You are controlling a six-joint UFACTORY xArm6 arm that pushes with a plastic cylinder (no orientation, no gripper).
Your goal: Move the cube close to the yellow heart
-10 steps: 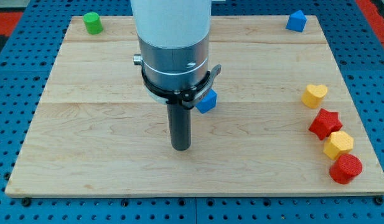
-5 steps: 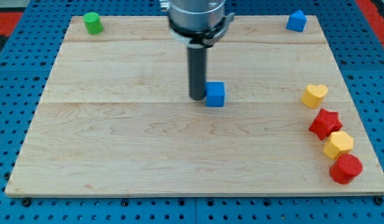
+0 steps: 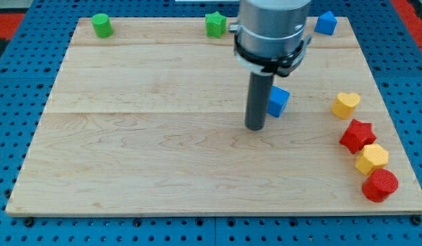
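The blue cube (image 3: 279, 101) lies on the wooden board, right of the middle. My tip (image 3: 256, 126) stands just left of it and slightly lower in the view, the rod partly covering the cube's left edge. The yellow heart (image 3: 345, 104) lies near the board's right edge, about a hand's width right of the cube.
Below the heart sit a red star (image 3: 358, 135), a yellow hexagonal block (image 3: 371, 158) and a red cylinder (image 3: 380, 184). A green cylinder (image 3: 100, 25) is at top left, a green star (image 3: 215, 24) at top centre, another blue block (image 3: 325, 22) at top right.
The cube has slid to the right, toward the yellow heart. My tip went from below-left of the cube up to its left side, then followed it right.
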